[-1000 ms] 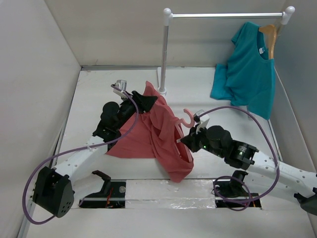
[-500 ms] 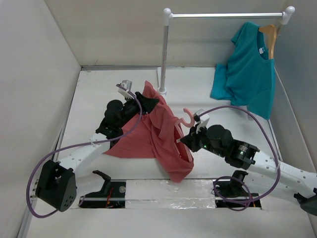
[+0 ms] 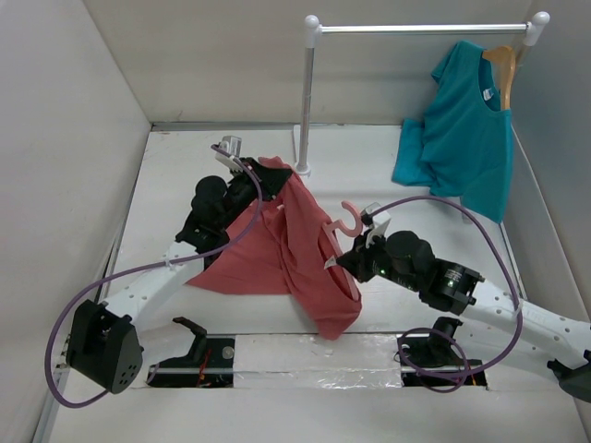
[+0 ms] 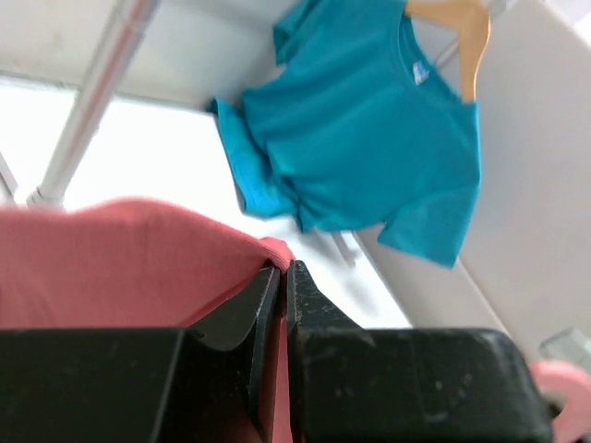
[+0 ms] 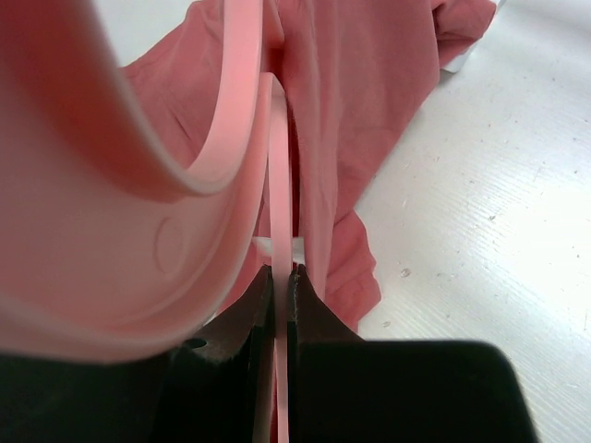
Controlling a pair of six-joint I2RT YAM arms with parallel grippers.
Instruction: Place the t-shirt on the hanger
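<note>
- Left gripper (image 3: 270, 180): jaws pinched together on the top edge of the salmon t-shirt (image 3: 286, 249). The wrist view shows cloth right at the fingers (image 4: 245, 309).
- Right gripper (image 3: 349, 260): clamped narrow on a thin bar of the pink hanger (image 3: 349, 220). The hook sticks up beside the shirt's right edge; the hanger's arms are partly hidden in the top view.
- T-shirt sits mid-table, draped between the two grippers, with its low end bunched close to the near edge.
- Room: a bare strip of table (image 3: 175, 175) lies between the left wall and the left arm, and an open patch lies between the hook and the teal t-shirt (image 3: 457, 129).
- Tight spot: the rack post (image 3: 305, 101) stands just behind the left gripper.
- Rail (image 3: 420, 28) carries the wooden hanger (image 3: 503, 65) with the teal t-shirt on it, by the right wall.
- Count: two t-shirts, two hangers, two arms, one rack.
</note>
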